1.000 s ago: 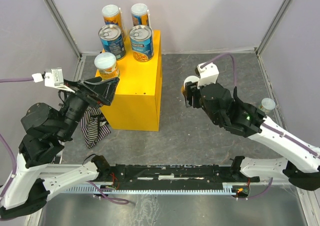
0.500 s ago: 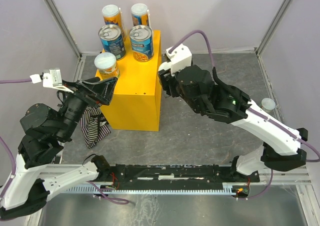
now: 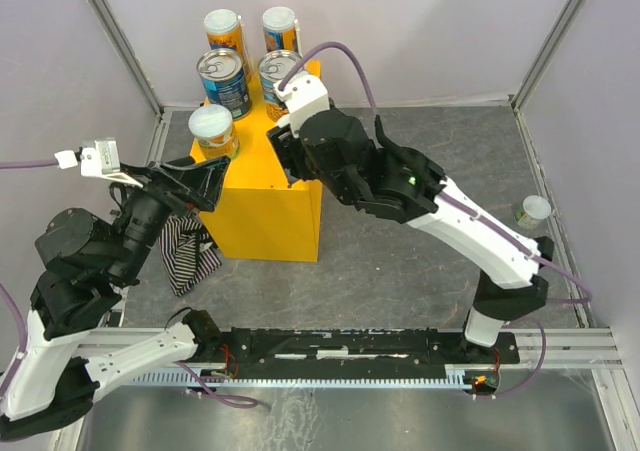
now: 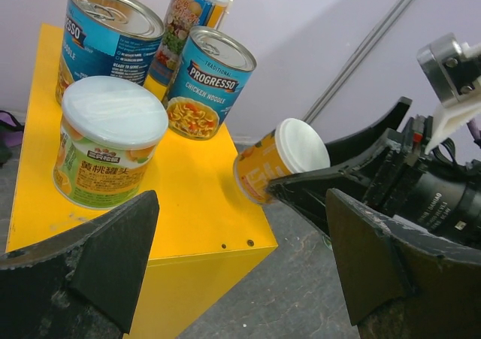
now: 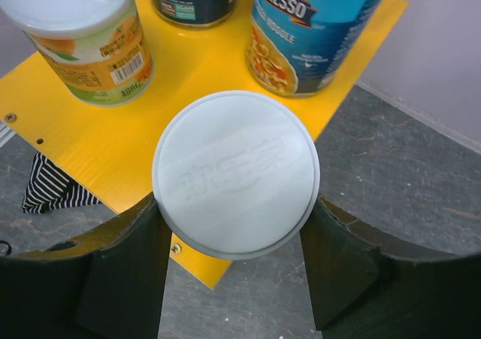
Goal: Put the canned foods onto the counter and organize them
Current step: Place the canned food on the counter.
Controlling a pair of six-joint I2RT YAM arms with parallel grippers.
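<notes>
The yellow counter (image 3: 285,206) stands left of centre. On it are two blue Progresso cans (image 3: 222,81) (image 3: 283,83), two taller cans (image 3: 223,29) (image 3: 280,26) behind them, and a white-lidded can (image 3: 212,129) at its front left. My right gripper (image 5: 237,234) is shut on an orange can with a white lid (image 5: 234,172) (image 4: 278,158), tilted over the counter's right edge. In the top view the right arm hides that can. My left gripper (image 4: 240,234) (image 3: 205,181) hangs open and holding nothing at the counter's front left, near the white-lidded can (image 4: 113,140).
A striped cloth (image 3: 188,253) lies on the grey floor against the counter's left side. Another small white-lidded can (image 3: 533,211) stands far right by the wall. Grey walls enclose the table on three sides.
My right arm has swung left from the table's middle, carrying the orange can to the counter's right edge. The left gripper has barely moved and stays open.
</notes>
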